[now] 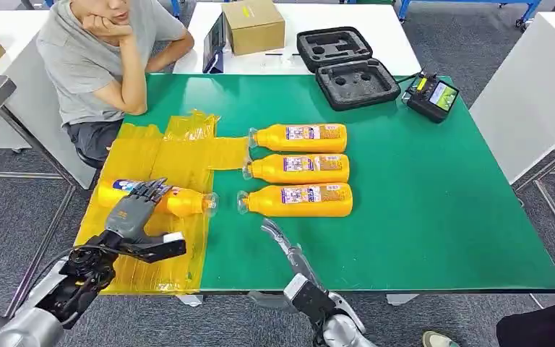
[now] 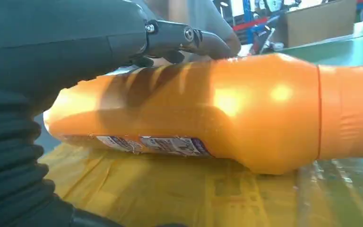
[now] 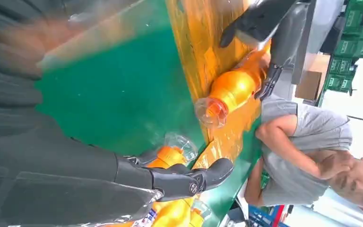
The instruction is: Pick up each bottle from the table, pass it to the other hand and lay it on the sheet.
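one bottle (image 1: pixel 177 200) lies on the sheet (image 1: pixel 144 155) — left hand (image 1: pixel 136 210) gripping it; right hand (image 1: pixel 280 238) spread, empty

Left robot hand (image 1: pixel 139 206) grips; right robot hand (image 1: pixel 280 238) empty, fingers apart.

The bottles (image 1: pixel 300 168) carry printed labels (image 2: pixel 151 144), but no wording on them is legible.

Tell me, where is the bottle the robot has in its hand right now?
In the head view, the bottle lies on the yellow sheet at the table's left, under the left hand.
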{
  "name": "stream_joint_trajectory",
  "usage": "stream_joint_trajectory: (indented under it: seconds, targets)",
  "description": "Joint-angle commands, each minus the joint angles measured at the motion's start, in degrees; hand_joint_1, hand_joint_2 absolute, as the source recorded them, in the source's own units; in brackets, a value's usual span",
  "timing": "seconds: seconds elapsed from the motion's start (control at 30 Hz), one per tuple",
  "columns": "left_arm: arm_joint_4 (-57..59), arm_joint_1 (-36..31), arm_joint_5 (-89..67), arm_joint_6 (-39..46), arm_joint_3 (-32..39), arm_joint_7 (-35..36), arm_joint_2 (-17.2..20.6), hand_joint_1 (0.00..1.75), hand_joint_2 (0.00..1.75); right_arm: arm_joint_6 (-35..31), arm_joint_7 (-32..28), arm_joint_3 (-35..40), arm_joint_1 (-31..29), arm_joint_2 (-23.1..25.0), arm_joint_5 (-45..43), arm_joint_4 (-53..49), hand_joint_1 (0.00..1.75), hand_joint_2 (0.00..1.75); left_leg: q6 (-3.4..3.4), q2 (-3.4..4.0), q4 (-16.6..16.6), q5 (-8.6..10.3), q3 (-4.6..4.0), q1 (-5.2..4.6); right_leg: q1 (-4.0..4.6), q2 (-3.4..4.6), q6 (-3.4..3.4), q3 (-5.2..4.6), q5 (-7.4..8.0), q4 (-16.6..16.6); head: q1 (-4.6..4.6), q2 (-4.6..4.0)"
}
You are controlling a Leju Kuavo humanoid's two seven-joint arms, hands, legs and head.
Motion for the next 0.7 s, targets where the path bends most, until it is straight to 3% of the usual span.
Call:
stream_joint_trajectory:
  seconds: [0.03, 0.13, 0.43, 0.6, 0.63, 0.7]
  targets:
    - [-22.38, 8.89, 2.17, -5.20, 0.96, 2.27, 7.05, 0.00, 0.00, -0.20, 0.02, -0.73, -1.18, 0.13, 0.16, 2.87, 0.00, 1.75, -0.06, 0.15, 0.02, -0.12, 0.03, 0.06, 0.05, 0.20, -0.04, -0.03, -0.04, -0.02, 0.02, 0.00]
    - [-30.79, 12.65, 3.60, -6.16, 3.69, 3.75, 8.48, 0.00, 0.00, 0.17, 0.02, -0.73, -1.79, 0.31, 0.65, 3.49, 0.00, 1.75, -0.07, 0.14, 0.02, -0.10, -0.17, 0.05, 0.05, 0.16, -0.05, -0.24, -0.04, -0.01, 0.00, 0.00]
    - [-32.06, 13.26, 4.89, -7.12, 4.50, 3.24, 8.78, 0.00, 0.00, -0.21, 0.02, -0.67, -2.22, 0.62, 1.03, 3.95, 0.00, 1.75, -0.07, 0.03, 0.00, -0.08, -0.30, 0.04, 0.04, 0.07, -0.05, -0.33, -0.05, -0.02, 0.00, 0.00]
    - [-33.36, 14.25, 4.13, -5.38, 4.08, 2.20, 6.02, 0.00, 0.00, -0.78, 0.02, -0.58, -2.07, 0.58, 1.67, 3.99, 0.00, 1.75, -0.07, 0.02, -0.03, -0.11, -0.21, 0.02, 0.02, 0.08, -0.05, -0.23, -0.09, -0.05, 0.00, 0.00]
    - [-32.99, 14.05, 3.49, -4.21, 4.04, 2.12, 4.56, 0.00, 1.75, -0.75, 0.02, -0.54, -1.99, 0.55, 1.82, 4.04, 0.00, 1.75, -0.04, -0.03, -0.04, -0.04, -0.33, 0.00, 0.00, 0.00, -0.02, -0.34, -0.04, -0.04, 0.02, 0.00]
    - [-32.99, 14.05, 3.49, -4.21, 4.04, 2.12, 4.56, 0.00, 1.75, -0.75, 0.02, -0.54, -1.99, 0.55, 1.82, 4.04, 0.00, 1.75, -0.06, -0.08, -0.05, -0.09, -0.19, 0.02, 0.01, -0.02, -0.05, -0.20, -0.10, -0.08, 0.00, 0.00]
